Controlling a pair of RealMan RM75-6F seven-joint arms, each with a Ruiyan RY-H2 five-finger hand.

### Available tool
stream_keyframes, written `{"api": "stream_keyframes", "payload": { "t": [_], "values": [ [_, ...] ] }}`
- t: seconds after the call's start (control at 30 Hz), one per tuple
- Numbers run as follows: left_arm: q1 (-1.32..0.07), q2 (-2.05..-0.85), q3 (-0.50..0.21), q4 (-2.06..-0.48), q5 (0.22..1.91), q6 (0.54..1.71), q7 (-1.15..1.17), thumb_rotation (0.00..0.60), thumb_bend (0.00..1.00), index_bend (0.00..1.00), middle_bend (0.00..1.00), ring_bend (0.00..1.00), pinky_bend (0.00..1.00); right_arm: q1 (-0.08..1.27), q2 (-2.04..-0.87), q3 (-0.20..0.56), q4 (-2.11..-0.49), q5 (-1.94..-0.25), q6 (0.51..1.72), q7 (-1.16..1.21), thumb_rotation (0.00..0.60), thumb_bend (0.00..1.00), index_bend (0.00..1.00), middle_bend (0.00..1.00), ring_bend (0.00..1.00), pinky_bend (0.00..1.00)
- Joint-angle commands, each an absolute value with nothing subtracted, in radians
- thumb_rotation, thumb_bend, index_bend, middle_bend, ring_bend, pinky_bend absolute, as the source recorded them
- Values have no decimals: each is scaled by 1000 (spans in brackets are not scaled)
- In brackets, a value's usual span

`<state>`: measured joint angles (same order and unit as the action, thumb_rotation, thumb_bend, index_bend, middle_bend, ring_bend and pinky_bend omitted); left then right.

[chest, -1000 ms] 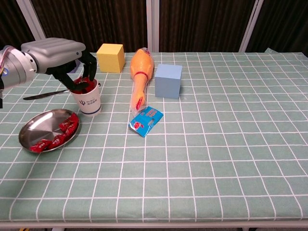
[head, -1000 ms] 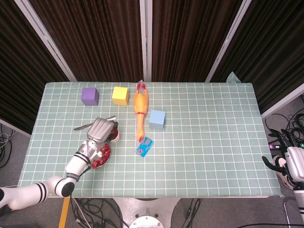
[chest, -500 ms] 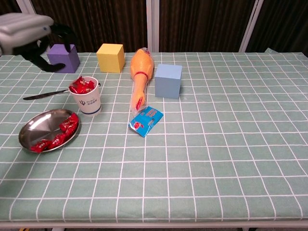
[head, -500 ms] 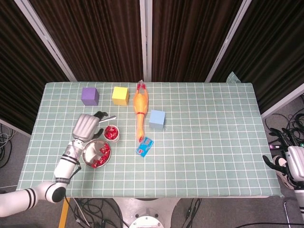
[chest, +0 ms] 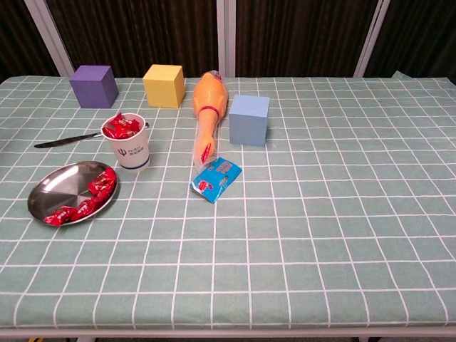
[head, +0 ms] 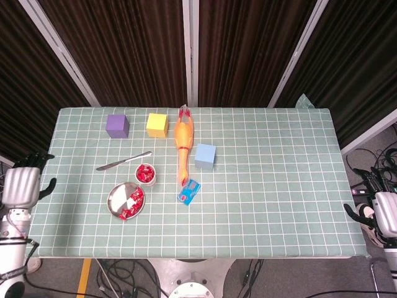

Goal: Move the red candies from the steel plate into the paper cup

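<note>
The steel plate [head: 118, 197] [chest: 58, 189] lies near the table's front left, with several red candies [head: 133, 205] [chest: 94, 191] along its right side. Just behind it stands the white paper cup [head: 147, 176] [chest: 131, 151], heaped with red candies [chest: 122, 126]. My left hand [head: 22, 185] hangs off the table's left edge, well away from the plate, fingers apart and holding nothing. Beyond the right edge my right hand [head: 381, 211] is likewise empty with its fingers spread. Neither hand shows in the chest view.
A knife [head: 123, 161] [chest: 68, 140] lies left of the cup. At the back stand a purple cube [head: 117, 125] and a yellow cube [head: 157, 125]. A rubber chicken [head: 183, 143], a blue cube [head: 205, 156] and a blue packet [head: 189, 191] lie right of the cup.
My left hand has lifted away from the cup, swung left and pulled back off the table's left edge, leaving the chest view. The cup and plate stay put. The right hand is still.
</note>
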<state>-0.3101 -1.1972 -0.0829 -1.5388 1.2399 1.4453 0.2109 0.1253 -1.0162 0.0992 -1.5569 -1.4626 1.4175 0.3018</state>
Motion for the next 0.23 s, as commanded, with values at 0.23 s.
{"api": "stream_keyframes", "payload": {
  "t": [0.23],
  "values": [
    [-172, -1172, -7, -1599, 1314, 1572, 221, 600, 316, 290, 244, 187, 281, 88, -1032, 91, -1568, -1465, 1472, 278, 600, 200, 27, 86, 0, 78]
  ]
}}
